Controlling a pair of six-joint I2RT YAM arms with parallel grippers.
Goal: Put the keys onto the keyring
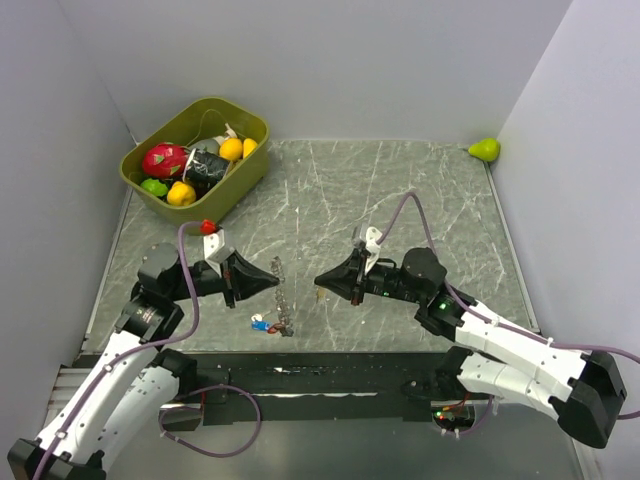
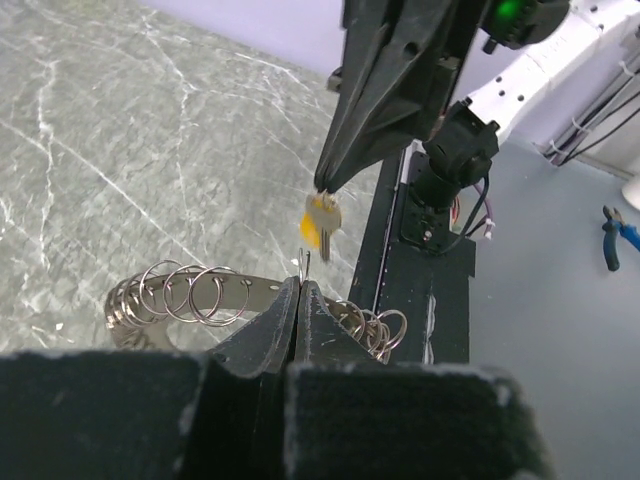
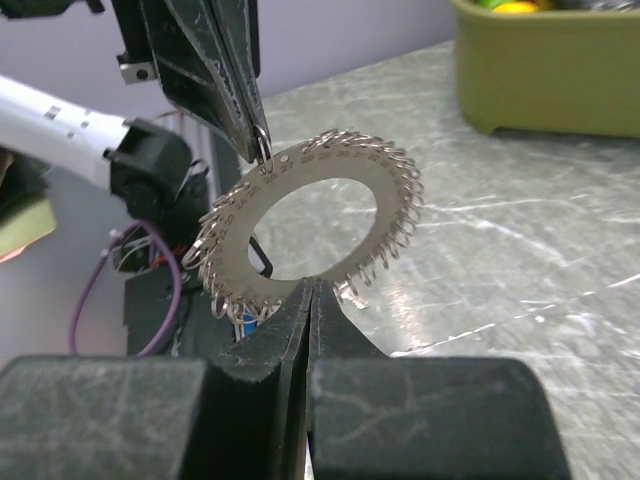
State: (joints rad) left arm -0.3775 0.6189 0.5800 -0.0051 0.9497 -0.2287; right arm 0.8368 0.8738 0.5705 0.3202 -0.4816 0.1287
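Observation:
The keyring (image 1: 282, 300) is a flat silvery disc with a hole, rimmed with many small wire rings. It hangs from my left gripper (image 1: 275, 281), which is shut on one rim ring above the table's front. It also shows in the left wrist view (image 2: 190, 295) and the right wrist view (image 3: 310, 215). My right gripper (image 1: 319, 281) is shut on a yellow-headed key (image 1: 320, 294), close to the right of the keyring. That key (image 2: 320, 225) hangs just beyond my left gripper (image 2: 300, 283). Blue and red keys (image 1: 262, 323) lie on the table below the ring.
An olive bin (image 1: 240, 182) of fruit toys stands at the back left. A green pear toy (image 1: 485, 149) lies in the back right corner. White walls close in three sides. The black base rail (image 1: 300, 375) runs along the near edge.

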